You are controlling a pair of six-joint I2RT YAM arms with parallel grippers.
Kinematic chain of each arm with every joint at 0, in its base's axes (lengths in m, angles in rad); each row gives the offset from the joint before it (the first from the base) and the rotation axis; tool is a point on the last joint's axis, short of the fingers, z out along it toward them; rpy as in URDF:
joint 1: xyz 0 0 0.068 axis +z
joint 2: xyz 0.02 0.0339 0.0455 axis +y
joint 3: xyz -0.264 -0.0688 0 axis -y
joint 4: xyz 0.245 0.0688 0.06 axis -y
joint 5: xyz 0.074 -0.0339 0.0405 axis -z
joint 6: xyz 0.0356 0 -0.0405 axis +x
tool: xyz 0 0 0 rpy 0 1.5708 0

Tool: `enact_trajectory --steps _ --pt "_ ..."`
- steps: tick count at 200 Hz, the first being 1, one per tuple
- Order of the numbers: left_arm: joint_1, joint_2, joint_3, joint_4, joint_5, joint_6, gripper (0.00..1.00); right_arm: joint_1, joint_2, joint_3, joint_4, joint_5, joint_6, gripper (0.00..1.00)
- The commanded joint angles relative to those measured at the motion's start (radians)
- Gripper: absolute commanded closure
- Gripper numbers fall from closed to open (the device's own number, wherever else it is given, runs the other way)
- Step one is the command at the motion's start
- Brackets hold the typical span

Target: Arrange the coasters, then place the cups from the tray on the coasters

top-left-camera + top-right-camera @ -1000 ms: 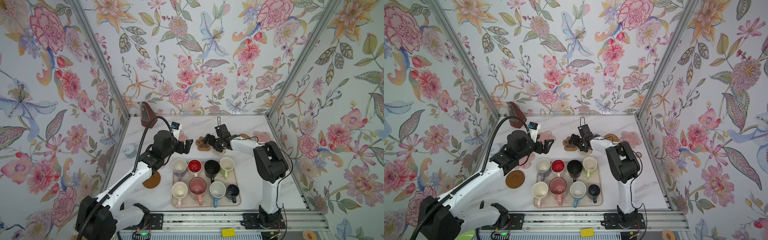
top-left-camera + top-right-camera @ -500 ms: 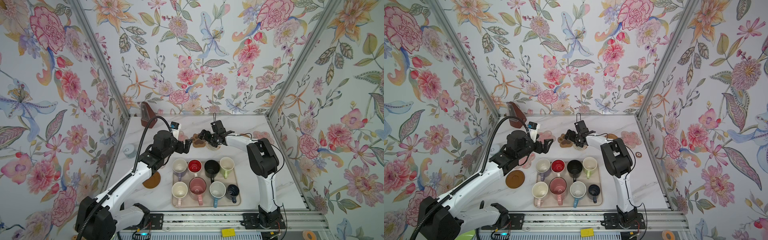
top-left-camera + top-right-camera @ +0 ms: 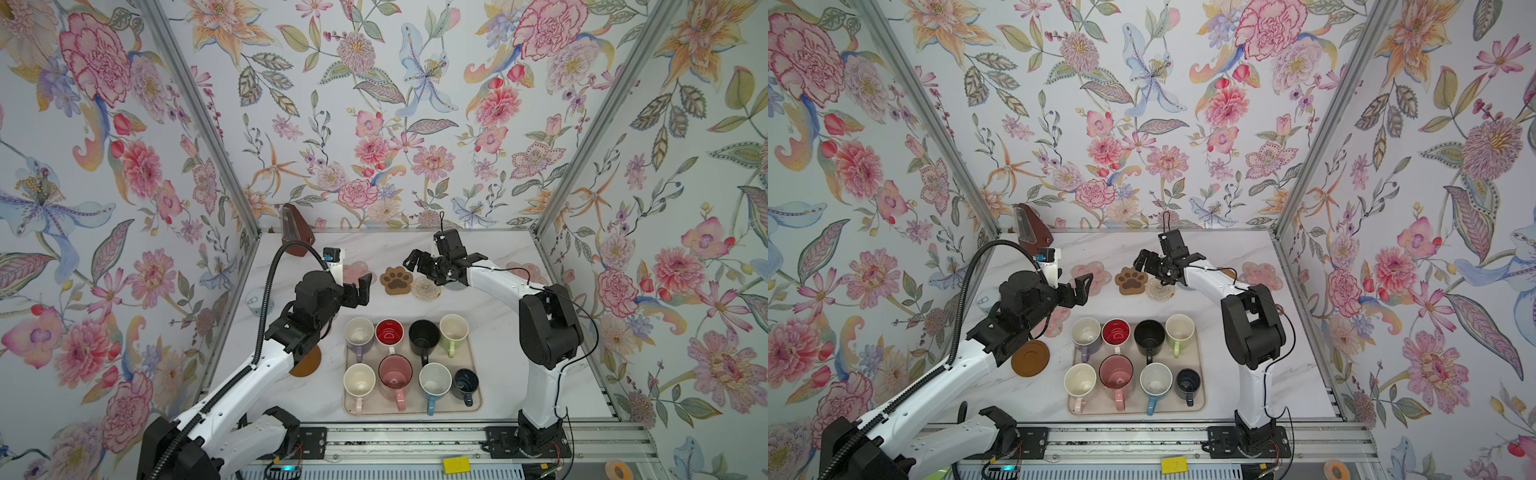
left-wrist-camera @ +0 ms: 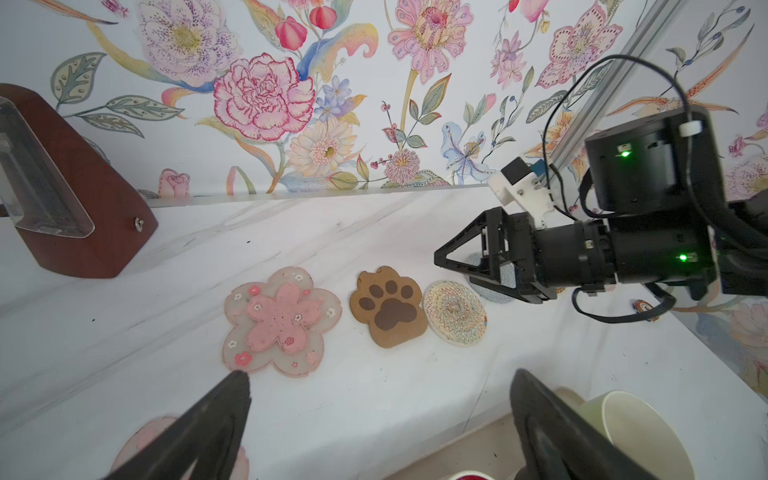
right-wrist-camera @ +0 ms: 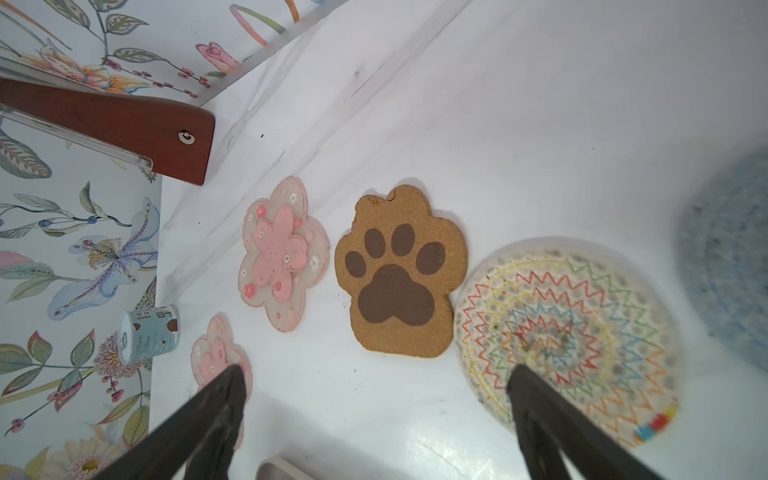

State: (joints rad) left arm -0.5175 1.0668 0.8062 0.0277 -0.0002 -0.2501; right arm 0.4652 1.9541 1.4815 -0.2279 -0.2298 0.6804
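Several cups, among them a lavender one (image 3: 359, 332) and a black one (image 3: 424, 334), stand on the beige tray (image 3: 473, 353). Behind it lie three coasters in a row: a pink flower (image 4: 282, 320), a brown paw print (image 3: 397, 280) and a cream woven round (image 5: 569, 332). My right gripper (image 3: 413, 264) hovers open and empty over the paw print and the woven round. My left gripper (image 3: 360, 289) is open and empty in front of the flower. A brown disc (image 3: 1030, 357) and another pink flower (image 3: 1057, 322) lie by my left arm.
A brown wooden block with a clear front (image 3: 295, 237) stands at the back left corner. A small pale-blue can (image 5: 149, 332) lies against the left wall. A third pink flower coaster (image 3: 525, 272) lies at the right, and a grey woven round (image 4: 498, 286) under my right gripper.
My right gripper is still over the paw print and the cream round. The left arm has moved a little to the left. Both grippers stay open.
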Motion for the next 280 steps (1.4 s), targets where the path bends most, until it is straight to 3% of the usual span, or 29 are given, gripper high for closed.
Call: enact_trajectory --steps 1,94,154,280 --pt "-0.005 -0.003 -0.038 0.050 -0.010 -0.042 0.01 0.004 -0.017 -0.057 -0.054 0.050 -0.035 0.01" --pt "0.014 0.032 -0.103 0.022 0.058 -0.051 0.01 0.015 0.065 -0.012 -0.091 0.078 -0.071 0.01" --pt "0.072 -0.004 -0.152 0.057 0.105 -0.103 0.01 0.029 0.148 0.057 -0.107 0.088 -0.079 0.01" --pt "0.122 -0.060 -0.177 0.043 0.106 -0.133 0.01 0.027 0.288 0.171 -0.116 0.114 -0.082 0.01"
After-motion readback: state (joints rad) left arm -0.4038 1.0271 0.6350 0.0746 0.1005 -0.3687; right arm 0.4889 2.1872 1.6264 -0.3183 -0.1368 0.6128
